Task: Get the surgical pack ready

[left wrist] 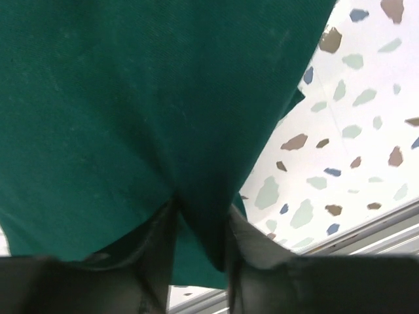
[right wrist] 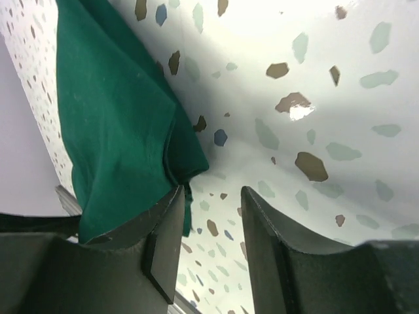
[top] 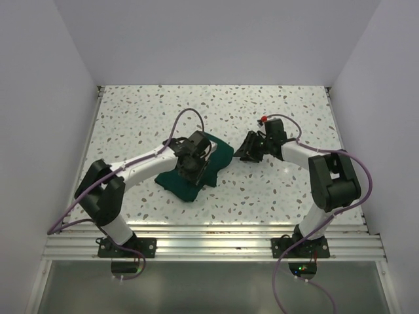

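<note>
Setting: two robot arms reach onto a speckled tabletop (top: pixel 281 196) between white walls.
Where: the drape (top: pixel 190 186), dark green cloth, lies as a loosely folded, rumpled bundle near the middle of the tabletop, slightly toward the left arm's side.
Left: the left gripper (left wrist: pixel 204 219) sits low over the drape's middle. Its fingers (left wrist: pixel 157 261) stand part way apart with a raised fold of cloth filling the gap. Whether they squeeze it I cannot tell.
Right: the right gripper (right wrist: pixel 211 191) is at the drape's right edge, fingers spread, with bare tabletop showing between them. A cloth corner lies just beside one finger, not held.
Handling: it looks soft, light and limp. It will likely sag and crease rather than keep its shape. A corner or hem seems the best hold, one per gripper.
Containers: none in view. No tray, instruments or gauze show, and anything wrapped inside the bundle is hidden.
</note>
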`<action>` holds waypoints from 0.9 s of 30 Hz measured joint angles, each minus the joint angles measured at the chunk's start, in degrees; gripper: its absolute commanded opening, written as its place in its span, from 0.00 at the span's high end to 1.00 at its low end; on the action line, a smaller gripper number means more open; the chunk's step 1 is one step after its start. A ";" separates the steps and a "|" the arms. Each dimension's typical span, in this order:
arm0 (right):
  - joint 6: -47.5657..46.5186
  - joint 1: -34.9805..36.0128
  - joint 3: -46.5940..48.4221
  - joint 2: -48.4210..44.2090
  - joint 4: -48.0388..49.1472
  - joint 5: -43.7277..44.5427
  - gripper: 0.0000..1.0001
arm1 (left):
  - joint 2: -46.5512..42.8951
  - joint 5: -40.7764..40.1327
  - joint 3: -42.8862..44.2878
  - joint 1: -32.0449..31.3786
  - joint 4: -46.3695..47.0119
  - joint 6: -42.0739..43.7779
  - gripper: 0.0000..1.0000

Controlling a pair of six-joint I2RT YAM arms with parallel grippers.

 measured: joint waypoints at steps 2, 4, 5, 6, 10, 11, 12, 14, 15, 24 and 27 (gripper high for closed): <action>-0.35 0.11 -0.02 0.00 -0.42 -1.11 0.54 | -0.63 0.07 -0.15 0.02 -0.02 -0.07 0.51; -0.39 0.22 -0.02 0.00 -0.44 -2.64 0.53 | -0.87 0.09 0.24 0.00 -0.02 -0.11 0.45; -0.39 0.26 -0.02 0.00 -0.42 -3.39 0.53 | -0.85 0.09 0.85 0.00 -0.15 -0.09 0.44; -0.33 0.26 -0.02 0.00 -0.39 -4.13 0.52 | -0.68 0.09 1.79 0.00 -0.26 -0.09 0.44; -0.17 0.26 -0.02 0.02 -0.35 -5.86 0.52 | 1.90 0.07 7.91 -0.15 0.02 -0.04 0.44; -0.11 0.26 -0.02 0.11 -0.33 -6.23 0.52 | 3.10 0.07 9.84 -0.20 0.26 -0.04 0.41; 0.13 0.26 -0.02 0.42 -0.31 -6.91 0.52 | 5.44 0.07 12.72 -0.33 1.31 -0.04 0.41; 0.44 0.24 -0.20 0.66 -0.15 -6.99 0.51 | 8.52 -0.76 15.65 -0.70 0.85 0.07 0.40; 0.63 0.20 -0.46 0.68 0.00 -7.08 0.51 | 9.53 -1.01 16.48 -0.98 1.01 0.11 0.40; 2.03 -0.87 -0.90 1.01 0.52 -9.20 0.52 | 17.57 -3.04 21.77 -1.68 0.66 1.53 0.51; 2.16 -1.75 -0.90 1.07 0.55 -10.10 0.53 | 18.10 -4.07 22.49 -1.66 0.24 1.46 0.72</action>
